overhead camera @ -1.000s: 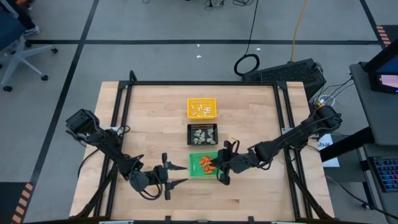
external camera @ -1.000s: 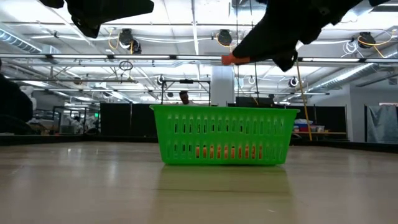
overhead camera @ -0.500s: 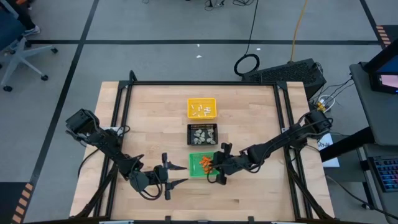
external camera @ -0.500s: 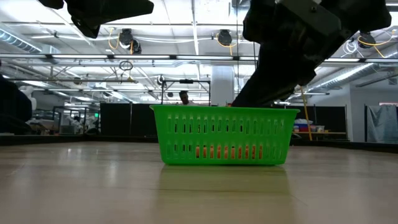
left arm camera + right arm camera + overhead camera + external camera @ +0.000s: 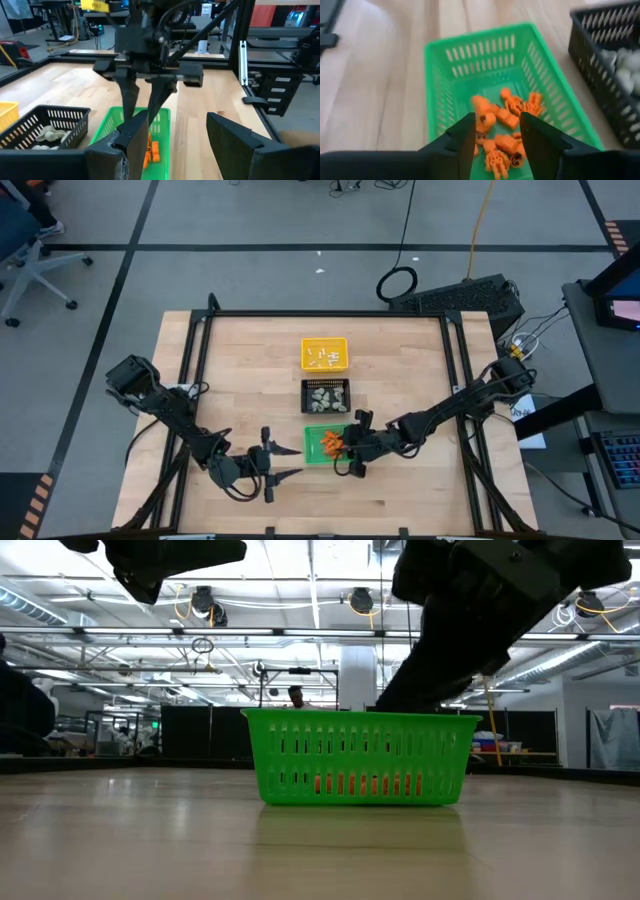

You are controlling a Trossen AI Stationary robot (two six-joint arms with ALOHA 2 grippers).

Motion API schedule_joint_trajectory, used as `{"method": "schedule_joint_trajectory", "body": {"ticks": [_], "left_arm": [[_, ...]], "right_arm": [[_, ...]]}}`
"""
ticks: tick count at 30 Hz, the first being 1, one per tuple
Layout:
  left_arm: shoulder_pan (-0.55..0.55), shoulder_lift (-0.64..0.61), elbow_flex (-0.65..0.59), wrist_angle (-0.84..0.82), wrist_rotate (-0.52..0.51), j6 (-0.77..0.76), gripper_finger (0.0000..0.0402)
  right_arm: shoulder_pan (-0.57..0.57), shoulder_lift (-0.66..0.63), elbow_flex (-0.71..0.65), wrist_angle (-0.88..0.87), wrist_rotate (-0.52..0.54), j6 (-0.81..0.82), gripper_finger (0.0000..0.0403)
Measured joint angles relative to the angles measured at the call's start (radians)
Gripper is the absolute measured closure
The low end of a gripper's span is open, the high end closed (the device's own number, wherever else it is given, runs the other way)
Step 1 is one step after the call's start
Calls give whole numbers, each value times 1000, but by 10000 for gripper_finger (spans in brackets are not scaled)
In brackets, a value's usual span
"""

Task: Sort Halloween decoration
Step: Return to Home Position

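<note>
Trays (image 5: 305,395): three | right end effector (image 5: 498,122) over orange bits (image 5: 502,142), spread, empty | left end effector (image 5: 296,461) spread, empty

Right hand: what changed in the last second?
The right hand moved straight down, over the green basket; its fingers now stand open, and the orange piece it held is gone from them. The left hand and the basket stayed put.

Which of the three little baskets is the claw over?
The green basket, holding orange bits; the right gripper hangs over it. The yellow basket and black basket lie beyond.
</note>
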Motion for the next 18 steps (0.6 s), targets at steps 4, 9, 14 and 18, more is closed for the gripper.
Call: {"method": "schedule_joint_trajectory", "body": {"ticks": [4, 9, 14, 18], "left_arm": [[6, 0, 0, 3, -24, 6, 201], [42, 0, 0, 33, -23, 82, 201], [94, -35, 0, 87, 129, 212, 206], [146, -102, 0, 67, 298, 276, 239]], "right_arm": [[28, -77, -1, -6, 1, -114, 255], [102, -233, -1, -30, 2, -334, 262], [173, -376, -1, -93, 32, -484, 281], [198, -452, -1, -180, 34, -560, 297]]}}
